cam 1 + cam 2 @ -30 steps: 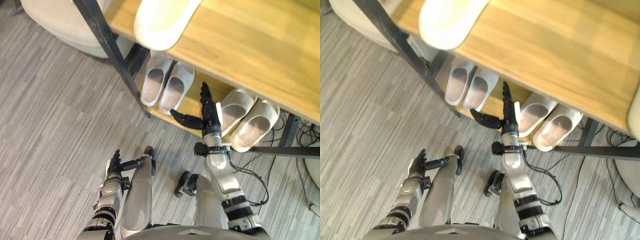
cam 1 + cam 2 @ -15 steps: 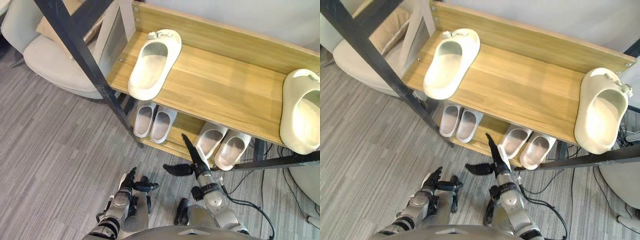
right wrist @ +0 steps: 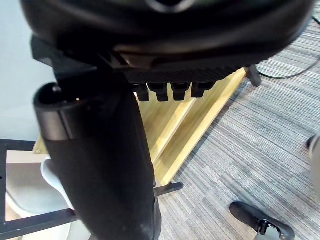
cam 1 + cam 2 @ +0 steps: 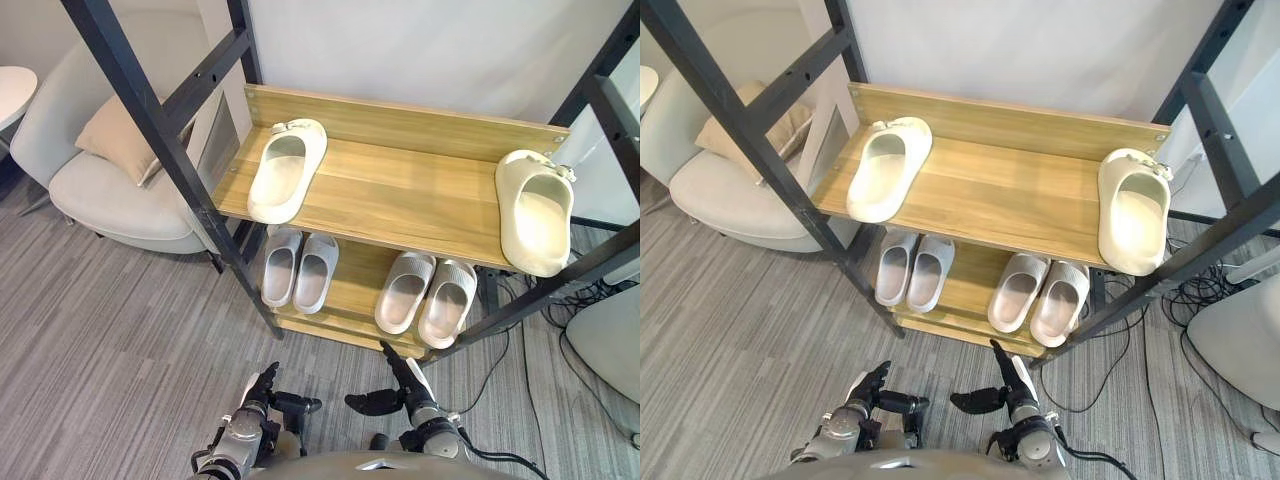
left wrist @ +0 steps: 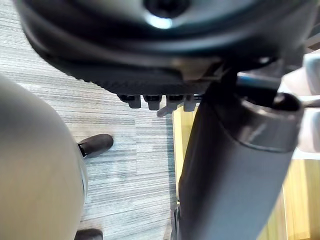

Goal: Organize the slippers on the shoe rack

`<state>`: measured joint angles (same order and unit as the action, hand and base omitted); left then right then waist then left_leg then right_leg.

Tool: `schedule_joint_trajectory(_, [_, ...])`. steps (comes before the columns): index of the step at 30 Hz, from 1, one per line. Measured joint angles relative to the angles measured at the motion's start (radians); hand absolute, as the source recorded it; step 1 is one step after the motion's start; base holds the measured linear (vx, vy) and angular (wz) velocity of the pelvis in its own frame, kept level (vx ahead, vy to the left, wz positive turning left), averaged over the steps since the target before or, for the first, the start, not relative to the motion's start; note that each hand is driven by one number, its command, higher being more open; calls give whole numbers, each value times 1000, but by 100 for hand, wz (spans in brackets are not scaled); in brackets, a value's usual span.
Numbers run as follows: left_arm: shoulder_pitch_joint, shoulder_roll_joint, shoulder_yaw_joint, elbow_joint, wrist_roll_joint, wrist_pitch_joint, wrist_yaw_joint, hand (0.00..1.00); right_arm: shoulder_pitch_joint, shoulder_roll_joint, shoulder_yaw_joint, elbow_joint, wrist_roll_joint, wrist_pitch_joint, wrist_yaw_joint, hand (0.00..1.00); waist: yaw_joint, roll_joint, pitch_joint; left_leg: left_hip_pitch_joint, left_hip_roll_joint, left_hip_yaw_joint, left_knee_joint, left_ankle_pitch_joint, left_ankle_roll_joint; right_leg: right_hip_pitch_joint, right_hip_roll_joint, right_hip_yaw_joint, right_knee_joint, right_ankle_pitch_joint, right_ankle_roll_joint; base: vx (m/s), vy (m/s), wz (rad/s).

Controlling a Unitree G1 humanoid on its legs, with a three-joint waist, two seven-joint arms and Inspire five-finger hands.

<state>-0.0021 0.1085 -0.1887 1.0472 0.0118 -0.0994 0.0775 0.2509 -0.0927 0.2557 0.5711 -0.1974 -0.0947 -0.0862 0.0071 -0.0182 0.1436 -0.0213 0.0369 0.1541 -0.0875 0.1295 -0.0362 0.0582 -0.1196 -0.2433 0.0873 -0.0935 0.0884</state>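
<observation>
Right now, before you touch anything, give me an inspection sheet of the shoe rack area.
Surface: wooden upper shelf and lower shelf; grey carpet floor.
Job's things: left cream slipper at the upper shelf's left end, right cream slipper at its right end, well apart; left grey pair and right grey pair on the lower shelf.
Clutter: nothing seen.
Hands: left hand and right hand both open, low over the floor in front of the lower shelf, holding nothing.
Cables: dark cables on the floor beside the shelves' right end.
Surroundings: armchair with a cushion to the left.
</observation>
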Motion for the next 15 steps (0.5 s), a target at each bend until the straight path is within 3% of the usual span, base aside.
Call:
schedule_joint_trajectory(6, [16, 8, -3, 0, 15, -1, 3, 100, -35, 0, -29, 73, 30, 3, -1, 100, -15, 3, -4, 17, -2, 0, -5, -4, 4, 27, 1, 7, -31, 17, 0, -37, 14, -3])
schedule_joint_trajectory(8, [7, 13, -47, -9, 21, 0, 4, 100, -46, 0, -44, 110, 43, 2, -5, 100, -17, 6, -8, 19, -3, 0, -5, -6, 7, 32, 0, 8, -38, 21, -1, 0, 0, 0])
schedule_joint_trajectory(10, [12, 25, -180, -75, 64, 0, 2, 100, -72, 0, -68, 161, 46, 3, -10, 100, -16, 11, -11, 19, -9, 0, -4, -6, 10, 33, -3, 9, -41, 25, 5, 0, 0, 0])
schedule_joint_trajectory(15, [35, 29, -394, -297, 86, -3, -47, 100, -82, 8, -97, 188, 46, 2, -15, 100, -17, 13, -12, 33, -15, -5, -1, -4, 15, 54, -3, 4, -53, 24, 4, 0, 0, 0])
